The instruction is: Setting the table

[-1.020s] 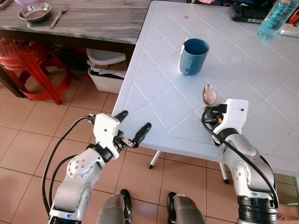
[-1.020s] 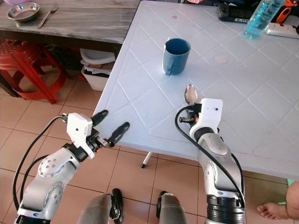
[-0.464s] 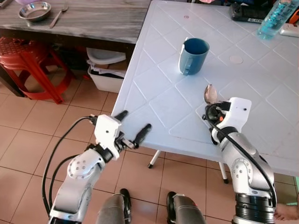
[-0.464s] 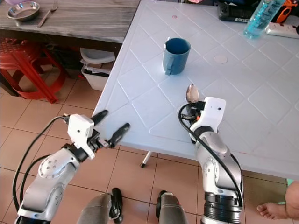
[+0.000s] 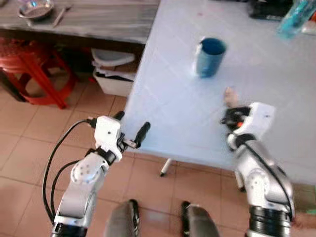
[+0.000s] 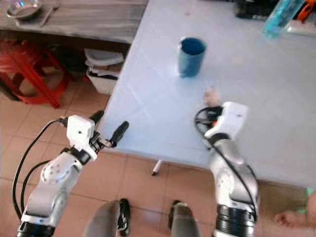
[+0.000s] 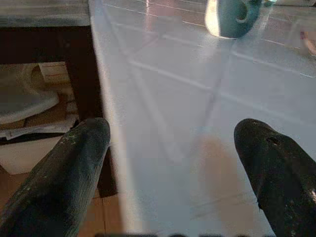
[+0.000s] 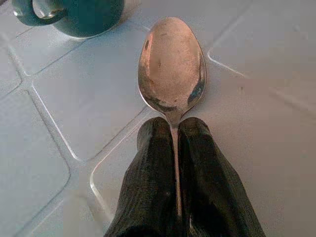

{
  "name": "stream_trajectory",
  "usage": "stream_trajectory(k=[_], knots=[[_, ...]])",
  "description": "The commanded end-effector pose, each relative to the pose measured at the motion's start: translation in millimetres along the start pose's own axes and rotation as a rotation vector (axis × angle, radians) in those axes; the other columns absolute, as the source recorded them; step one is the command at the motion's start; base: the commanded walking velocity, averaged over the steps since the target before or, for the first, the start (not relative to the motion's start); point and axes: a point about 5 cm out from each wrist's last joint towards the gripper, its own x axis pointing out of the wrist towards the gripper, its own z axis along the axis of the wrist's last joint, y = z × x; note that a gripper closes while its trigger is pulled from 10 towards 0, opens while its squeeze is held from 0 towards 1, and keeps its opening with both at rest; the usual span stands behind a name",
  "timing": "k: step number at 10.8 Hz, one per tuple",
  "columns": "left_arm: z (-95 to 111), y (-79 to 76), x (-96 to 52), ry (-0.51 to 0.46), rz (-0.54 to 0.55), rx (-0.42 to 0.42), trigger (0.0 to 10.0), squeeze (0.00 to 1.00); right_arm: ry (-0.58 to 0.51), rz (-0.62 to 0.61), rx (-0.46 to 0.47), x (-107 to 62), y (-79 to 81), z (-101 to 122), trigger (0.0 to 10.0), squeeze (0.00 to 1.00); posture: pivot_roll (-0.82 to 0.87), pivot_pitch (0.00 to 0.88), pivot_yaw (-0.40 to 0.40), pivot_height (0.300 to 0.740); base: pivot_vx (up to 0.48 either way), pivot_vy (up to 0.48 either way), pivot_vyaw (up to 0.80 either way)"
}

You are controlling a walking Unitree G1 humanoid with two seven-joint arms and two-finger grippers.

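Seen from the head camera, slightly blurred, a red stool [image 5: 34, 74] stands on the tiled floor at far left beneath a grey wooden counter [image 5: 98, 22] that carries one metal bowl [image 5: 35, 8] and one fork [image 5: 61, 15]. Next comes the left gripper [image 5: 131, 129], raised on a bent silver arm just off the near edge of the white counter [image 5: 173, 98], its two black fingers spread apart and empty; its wrist camera looks between those fingers along the counter's edge. Farther right, one blue mug [image 5: 210, 57] stands upright on the white counter. Nearer the robot, the right gripper [image 8: 174, 143] reaches over the counter with its forearm angled upward, fingers pressed together on the handle of one spoon [image 8: 172, 69]. The right wrist camera shows the spoon's bowl pointing toward the mug, detail blurred from the head camera.
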Motion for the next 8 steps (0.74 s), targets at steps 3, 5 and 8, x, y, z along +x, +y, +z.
stream_trajectory(k=[3, 5, 8], knots=[[-3.6, 4.9, -1.1, 0.009, 0.034, 0.005, 10.0, 0.00, 0.088, 0.033, 0.014, -2.7, 12.3, -21.5, 3.6, 0.00, -0.07, 0.241, 0.036, 0.740, 0.000, 0.480, 0.00], [-3.4, 6.7, 0.2, 0.005, 0.053, 0.019, 10.0, 0.00, 0.051, 0.048, -0.010, 0.0, 16.4, -16.7, 10.0, 0.00, -0.07, 0.238, 0.036, 0.740, 0.000, 0.480, 0.00], [-3.6, 6.7, 2.9, -0.003, 0.065, 0.009, 10.0, 0.00, -0.088, 0.075, -0.114, 3.1, 23.1, 2.7, 10.0, 0.00, -0.07, 0.228, 0.037, 0.740, 0.000, 0.440, 0.00]])
